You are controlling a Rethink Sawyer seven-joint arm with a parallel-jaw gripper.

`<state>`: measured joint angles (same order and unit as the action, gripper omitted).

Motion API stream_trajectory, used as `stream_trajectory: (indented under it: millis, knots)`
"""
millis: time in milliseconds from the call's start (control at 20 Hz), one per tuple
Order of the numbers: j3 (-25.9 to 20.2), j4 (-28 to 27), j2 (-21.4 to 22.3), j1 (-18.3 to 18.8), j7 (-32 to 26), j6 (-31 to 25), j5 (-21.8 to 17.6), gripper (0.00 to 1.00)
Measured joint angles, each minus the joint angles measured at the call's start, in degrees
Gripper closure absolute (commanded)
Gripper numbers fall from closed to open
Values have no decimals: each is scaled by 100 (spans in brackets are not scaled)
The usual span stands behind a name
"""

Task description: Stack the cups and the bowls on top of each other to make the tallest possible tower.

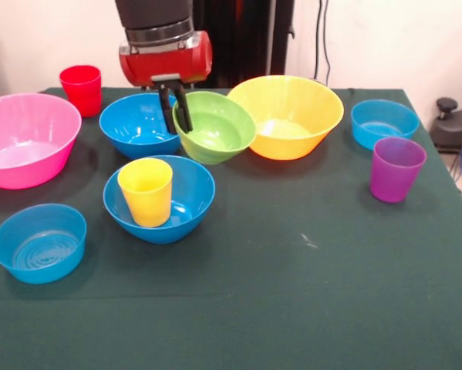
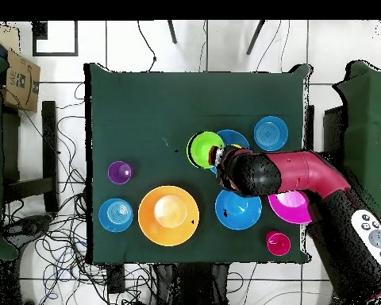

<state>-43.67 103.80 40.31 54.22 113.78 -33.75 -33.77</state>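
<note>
My gripper (image 1: 180,122) is shut on the near-left rim of the lime green bowl (image 1: 215,129), one finger inside and one outside, and holds it tilted above the table. Just in front, a yellow cup (image 1: 146,191) stands inside a deep blue bowl (image 1: 186,202). A second deep blue bowl (image 1: 134,125) sits behind the gripper. In the overhead view the green bowl (image 2: 202,148) shows beside the arm (image 2: 281,173), which hides the gripper and most of the bowl with the yellow cup (image 2: 232,137). The purple cup (image 1: 396,168) stands at the right and the red cup (image 1: 82,89) at the far left.
The large pink bowl (image 1: 26,139) is at the left edge and the large yellow-orange bowl (image 1: 286,116) is right of the green bowl. Small light-blue bowls sit at the near left (image 1: 39,241) and far right (image 1: 383,123).
</note>
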Motion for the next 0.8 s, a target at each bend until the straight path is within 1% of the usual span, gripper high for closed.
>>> stream_trajectory:
  millis: [150,350,800]
  knots:
    - [0,-81,-100,12,-79,-51,-23,100]
    - [-6,-94,-92,6,-95,-125,-33,100]
    - [-96,-92,174,-29,-95,-423,-34,100]
